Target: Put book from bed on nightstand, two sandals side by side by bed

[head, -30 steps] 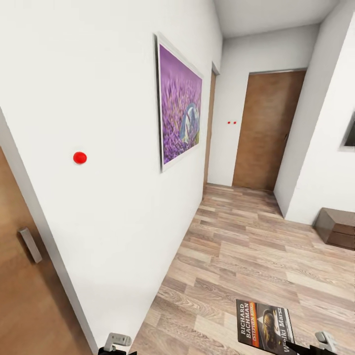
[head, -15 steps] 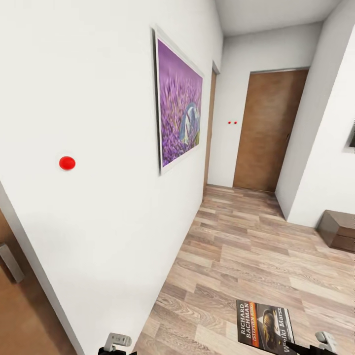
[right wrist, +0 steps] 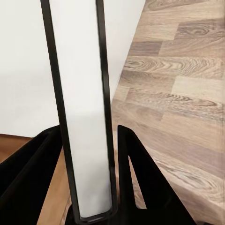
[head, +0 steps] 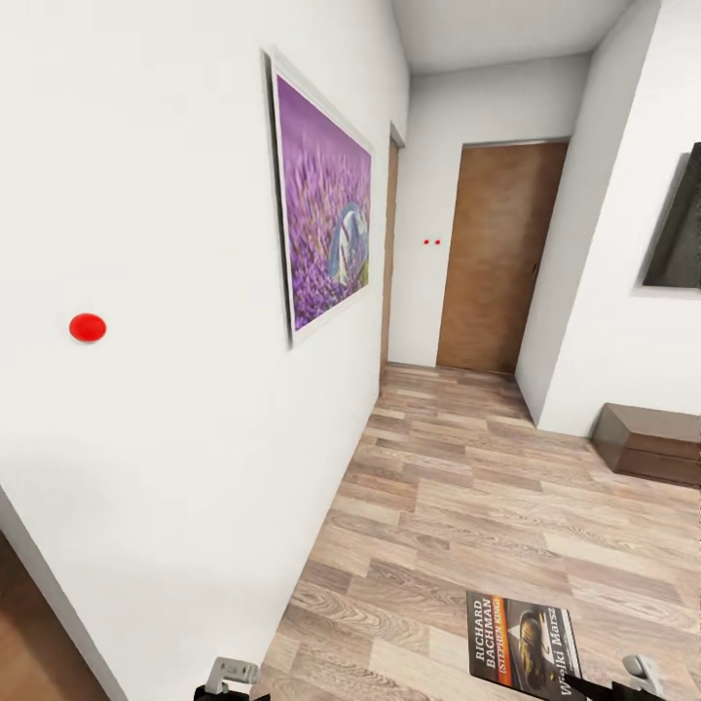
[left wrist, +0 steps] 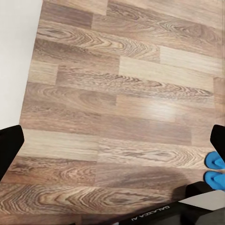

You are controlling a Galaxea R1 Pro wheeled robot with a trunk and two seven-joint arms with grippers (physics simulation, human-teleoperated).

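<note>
The right gripper point(right wrist: 91, 187) is clamped on the book point(head: 523, 645), its two dark fingers point(right wrist: 133, 173) pressed against the covers on either side; the right wrist view looks along the book's white page edge. In the head view the book is held face up above the wood-plank floor point(head: 458, 506), close to the right gripper. The left gripper point(left wrist: 112, 150) stands wide apart, grasping nothing, over bare planks. The two blue sandals point(left wrist: 214, 168) lie on the floor side by side. A purple painting point(head: 321, 234) hangs on the white wall point(head: 175, 409); a brown door point(head: 492, 253) closes the corridor's far end.
</note>
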